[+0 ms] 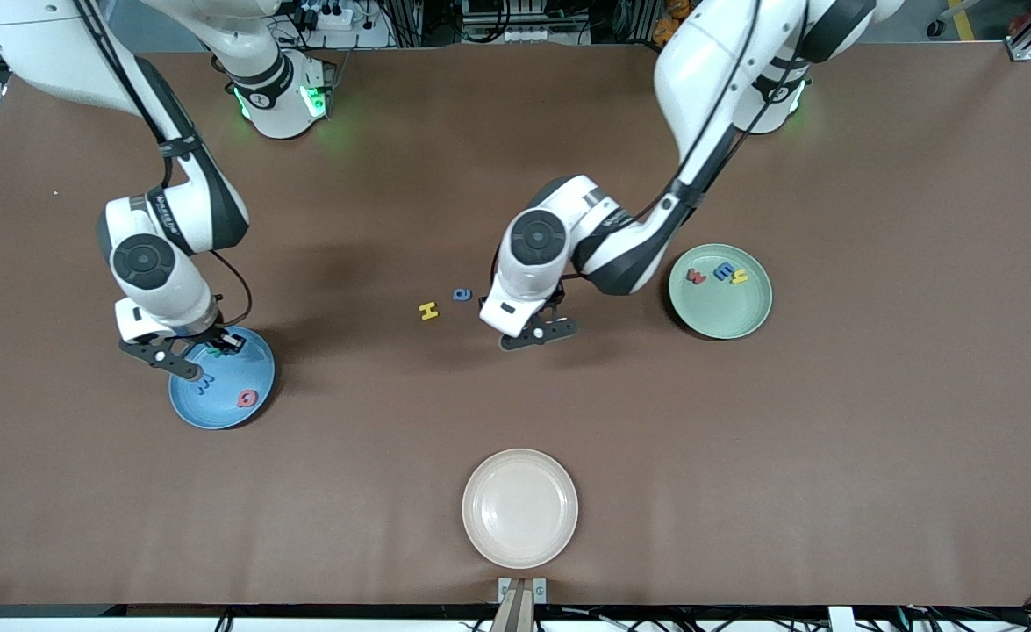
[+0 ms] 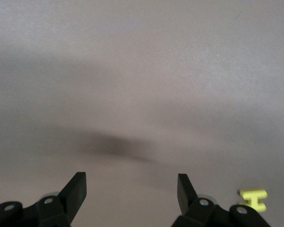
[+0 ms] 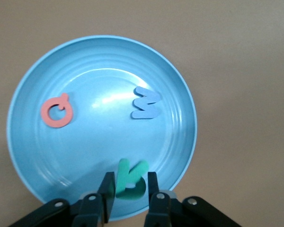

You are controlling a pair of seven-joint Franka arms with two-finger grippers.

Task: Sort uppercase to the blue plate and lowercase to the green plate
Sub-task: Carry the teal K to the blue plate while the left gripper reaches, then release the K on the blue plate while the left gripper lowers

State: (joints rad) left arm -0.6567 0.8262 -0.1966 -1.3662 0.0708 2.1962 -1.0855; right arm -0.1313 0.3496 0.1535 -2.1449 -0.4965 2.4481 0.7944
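The blue plate (image 1: 225, 412) lies toward the right arm's end and holds a red Q (image 1: 247, 398) and a blue W (image 1: 206, 383). My right gripper (image 3: 130, 187) hangs low over the plate's (image 3: 38, 156) rim, opening around the teal R (image 3: 131, 181), which stands tilted between the fingers. The green plate (image 1: 726, 312) carries a red w (image 1: 696, 276), a blue E-like letter (image 1: 723, 272) and a yellow h (image 1: 740, 277). A yellow H (image 1: 428, 310) and a blue e (image 1: 461, 295) lie on the table mid-way. My left gripper (image 1: 540, 333) hangs open over bare table beside the H (image 2: 253, 198), nothing between its fingers.
A cream-white plate (image 1: 520, 508) with nothing in it sits near the table's front edge, nearer the camera than the loose letters. Brown tabletop (image 1: 831, 439) stretches between the plates.
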